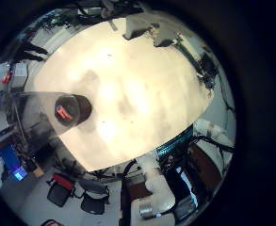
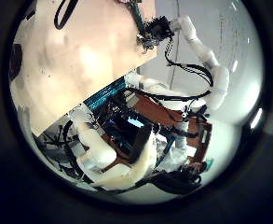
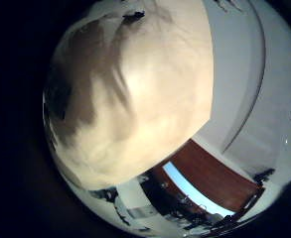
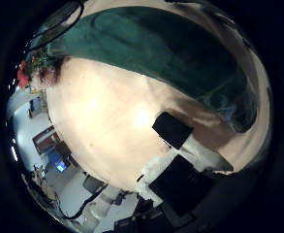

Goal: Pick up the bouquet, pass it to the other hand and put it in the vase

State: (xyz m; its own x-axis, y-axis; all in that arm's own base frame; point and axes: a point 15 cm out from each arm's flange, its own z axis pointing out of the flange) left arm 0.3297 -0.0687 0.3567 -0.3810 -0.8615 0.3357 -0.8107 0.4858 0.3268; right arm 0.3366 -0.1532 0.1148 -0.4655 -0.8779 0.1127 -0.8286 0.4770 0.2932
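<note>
A cylindrical vase [image 1: 70,108] stands upright on the table [image 1: 142,89], near its edge, below my left palm. My left hand [image 2: 117,163] hovers over the table with relaxed fingers and nothing in it. Across the table, my right hand [image 2: 157,33] hangs above the far side with a stem sticking out of it. In the right thumb side view the bouquet [image 4: 151,49] lies close across the palm, its flower heads [image 4: 33,70] at one end. The right hand's fingertips [image 4: 171,128] show beside it. How each finger wraps the stems is hidden.
The tabletop [image 3: 135,99] is wide and bare between the two hands. Chairs [image 1: 76,193] and desks with equipment stand on the floor past the table's edge near the vase. A wall [image 3: 249,89] rises behind the far side.
</note>
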